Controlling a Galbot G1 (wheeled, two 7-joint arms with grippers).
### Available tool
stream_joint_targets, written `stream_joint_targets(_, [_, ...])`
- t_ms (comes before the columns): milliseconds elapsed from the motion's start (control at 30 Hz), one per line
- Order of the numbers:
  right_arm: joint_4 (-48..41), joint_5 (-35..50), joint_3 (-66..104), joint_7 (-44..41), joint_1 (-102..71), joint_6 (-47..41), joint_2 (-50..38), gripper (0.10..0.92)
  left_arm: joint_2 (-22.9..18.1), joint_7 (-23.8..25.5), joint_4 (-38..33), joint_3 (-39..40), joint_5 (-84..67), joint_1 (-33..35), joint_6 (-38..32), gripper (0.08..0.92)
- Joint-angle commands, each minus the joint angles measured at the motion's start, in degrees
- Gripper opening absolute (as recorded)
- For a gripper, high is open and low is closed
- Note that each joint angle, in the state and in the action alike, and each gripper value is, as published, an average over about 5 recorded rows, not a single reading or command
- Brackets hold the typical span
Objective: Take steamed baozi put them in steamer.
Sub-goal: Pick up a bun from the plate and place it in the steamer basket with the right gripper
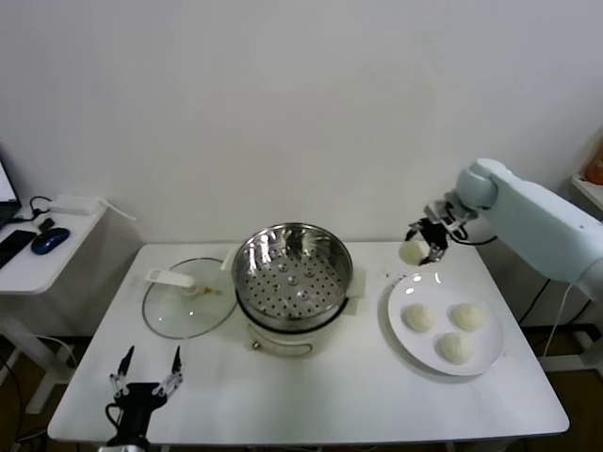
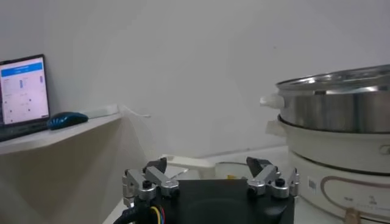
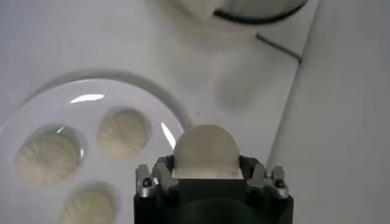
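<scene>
My right gripper (image 1: 423, 245) is shut on one cream-white steamed baozi (image 1: 412, 251) and holds it in the air above the far edge of the white plate (image 1: 415, 353); in the right wrist view that baozi (image 3: 206, 152) sits between the jaws. Three more baozi (image 1: 418, 317) (image 1: 466, 315) (image 1: 456, 347) lie on the plate. The steamer (image 1: 292, 270), a shiny perforated steel basket on a white pot base, stands mid-table to the left of the plate, and shows in the left wrist view as the steamer (image 2: 335, 109). My left gripper (image 1: 147, 369) rests open at the table's near left edge.
A glass lid (image 1: 188, 299) with a white handle lies flat left of the steamer. A low side table (image 1: 38, 254) at far left carries a blue mouse (image 1: 49, 239). The white wall stands close behind the table.
</scene>
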Motion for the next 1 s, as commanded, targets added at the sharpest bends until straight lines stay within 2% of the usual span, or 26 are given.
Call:
stream_joint_targets(33, [9.7,-1.2,-8.7,-0.6,11.8,3.6,4.8,0.696,0.0,-0.1,-0.3,0.0,0.0,0.3,-0.1,0.823])
stream_joint_targets(233, [9.5,-7.6,-7.9,-0.7,11.7,7.2,12.1,0.696,-0.3,-0.1,-1.0,0.1,0.0,0.6,-0.2,0.823])
stream_joint_targets(600, [4.0,-20.0,-3.7,-0.1,4.7,13.0,24.5,0.696,0.1,-0.4,-1.5,-0.8,-1.1,1.9,-1.1,0.823])
stream_joint_targets(1000, [-2.3,-35.3,0.6,1.5,-3.1,19.9,31.3,0.7,0.7,-0.7,-2.4,-1.9,-2.4,2.7,-0.7,0.823])
